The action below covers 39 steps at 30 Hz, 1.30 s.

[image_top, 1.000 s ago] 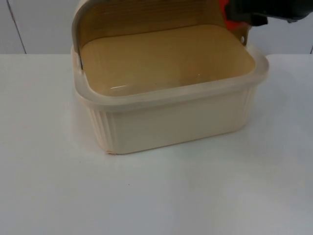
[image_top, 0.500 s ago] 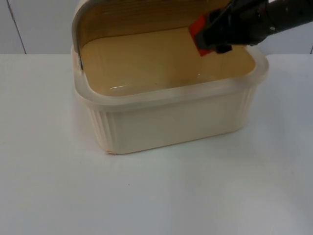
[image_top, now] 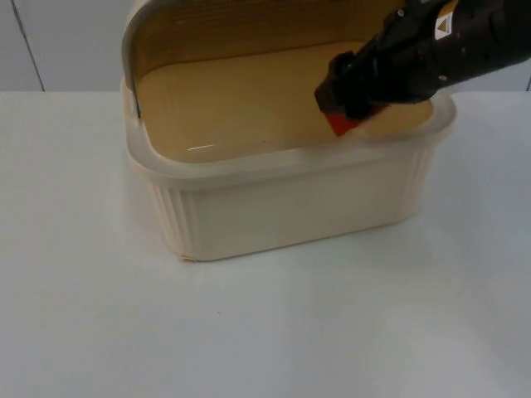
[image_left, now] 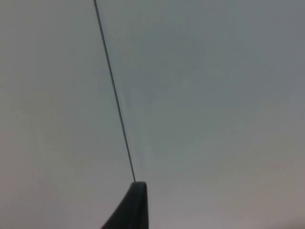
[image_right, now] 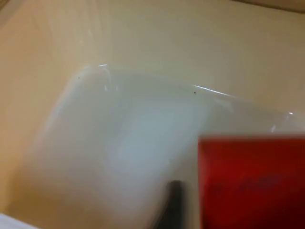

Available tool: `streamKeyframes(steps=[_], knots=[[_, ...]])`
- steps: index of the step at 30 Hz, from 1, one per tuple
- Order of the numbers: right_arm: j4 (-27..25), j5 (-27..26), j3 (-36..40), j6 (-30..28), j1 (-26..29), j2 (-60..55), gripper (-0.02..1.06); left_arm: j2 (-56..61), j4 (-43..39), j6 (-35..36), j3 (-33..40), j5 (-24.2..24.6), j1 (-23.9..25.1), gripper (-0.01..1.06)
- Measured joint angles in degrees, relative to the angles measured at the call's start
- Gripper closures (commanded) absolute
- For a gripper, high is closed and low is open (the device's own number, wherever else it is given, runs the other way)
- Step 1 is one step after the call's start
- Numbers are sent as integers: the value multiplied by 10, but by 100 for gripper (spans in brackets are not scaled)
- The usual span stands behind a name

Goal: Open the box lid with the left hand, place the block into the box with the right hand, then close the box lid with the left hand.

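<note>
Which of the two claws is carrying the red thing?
The right claw, reaching over the open box with the red block; the left claw faces the grey wall.

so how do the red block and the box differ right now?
Colour: the block is red; the box is cream, with a tan inside.
Size: the block is far smaller than the box and fits within its opening.
Support: the box stands on the table with its lid raised; the block is held over the box's inside by the right tool.

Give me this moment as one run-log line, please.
lid open | right pincer holds red block inside box | left arm waits
</note>
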State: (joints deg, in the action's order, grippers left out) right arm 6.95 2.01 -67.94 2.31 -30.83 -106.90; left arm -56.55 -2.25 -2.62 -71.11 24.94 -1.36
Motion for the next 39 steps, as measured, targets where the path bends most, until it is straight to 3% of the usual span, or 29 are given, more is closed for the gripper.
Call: streamKeyframes(steps=[1,7,18,25,39], knots=[[0,0,0,0,0,0,0,0,0,0,0,0,0,2],[0,17,0,0,0,0,0,0,0,0,0,0,0,2],[0,162,0,0,0,86,0,0,0,0,0,1,0,2],[0,208,0,0,0,174,0,0,0,0,0,1,0,2],[5,224,0,3,0,311,0,0,0,0,0,1,0,2]])
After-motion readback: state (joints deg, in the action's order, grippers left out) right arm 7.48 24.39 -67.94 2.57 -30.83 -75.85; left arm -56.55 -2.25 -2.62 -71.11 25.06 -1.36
